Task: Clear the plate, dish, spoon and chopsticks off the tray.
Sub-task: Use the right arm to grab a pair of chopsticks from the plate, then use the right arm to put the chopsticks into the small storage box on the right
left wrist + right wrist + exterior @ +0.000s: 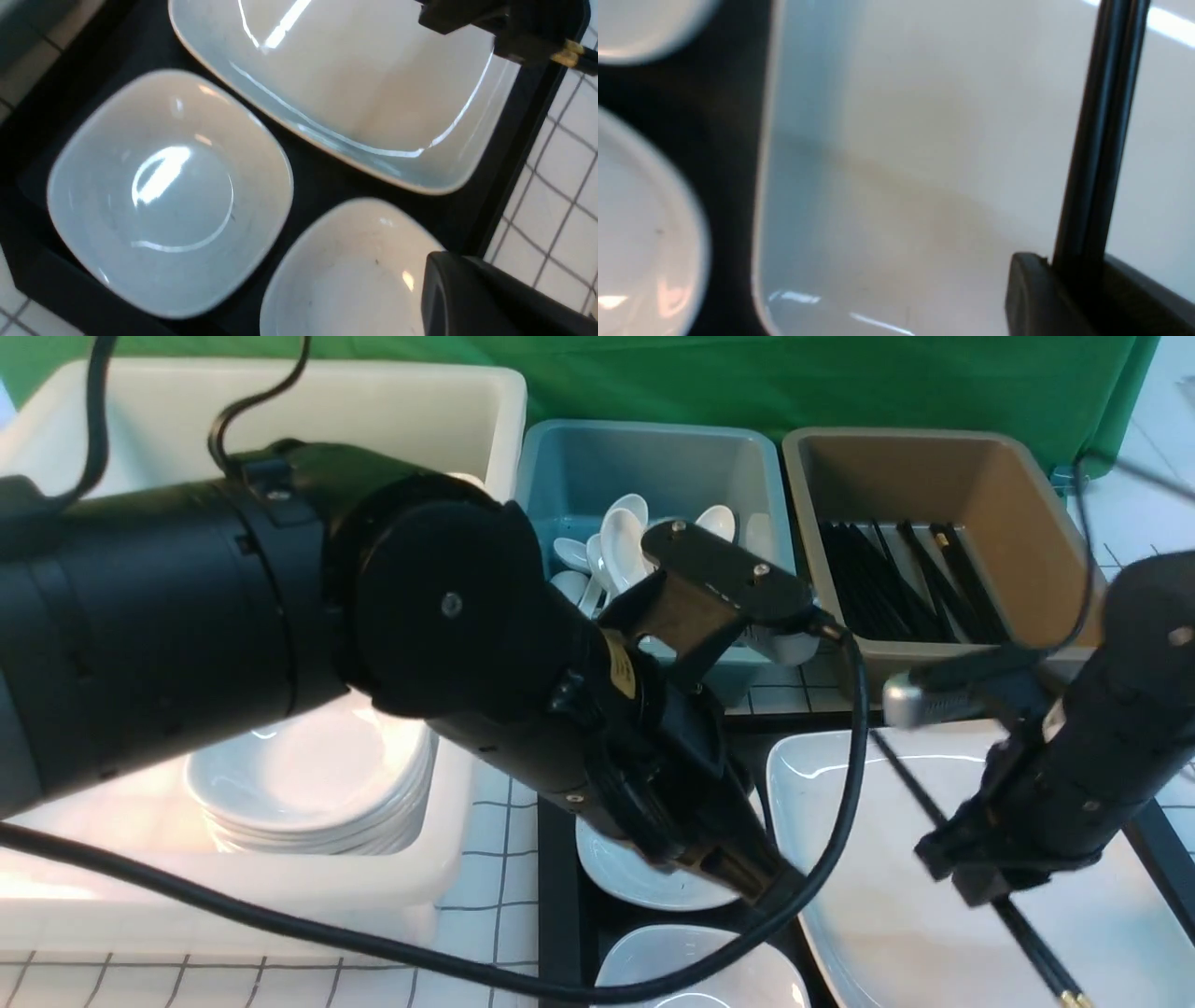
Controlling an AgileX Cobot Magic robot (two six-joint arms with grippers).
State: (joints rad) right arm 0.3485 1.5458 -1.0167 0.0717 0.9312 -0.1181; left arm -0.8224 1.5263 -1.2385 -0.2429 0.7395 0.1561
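The black tray [558,896] carries the large white plate [896,915] and two small white dishes, one farther [644,873] and one nearer [700,971]. The black chopsticks [910,784] lie slanted across the plate. My right gripper [976,877] is shut on them, and the right wrist view shows the sticks [1101,140] coming out from between its fingers [1031,289] over the plate [901,163]. My left gripper [775,887] is shut and empty, hovering over the dishes [168,196] [355,280] beside the plate [355,84]. No spoon is in view on the tray.
A white tub [280,392] at the left holds a stack of small dishes [317,784]. Behind the tray stand a teal bin [653,467] with several white spoons and a brown bin [934,495] with several black sticks. The left arm reaches across the tub's near right corner.
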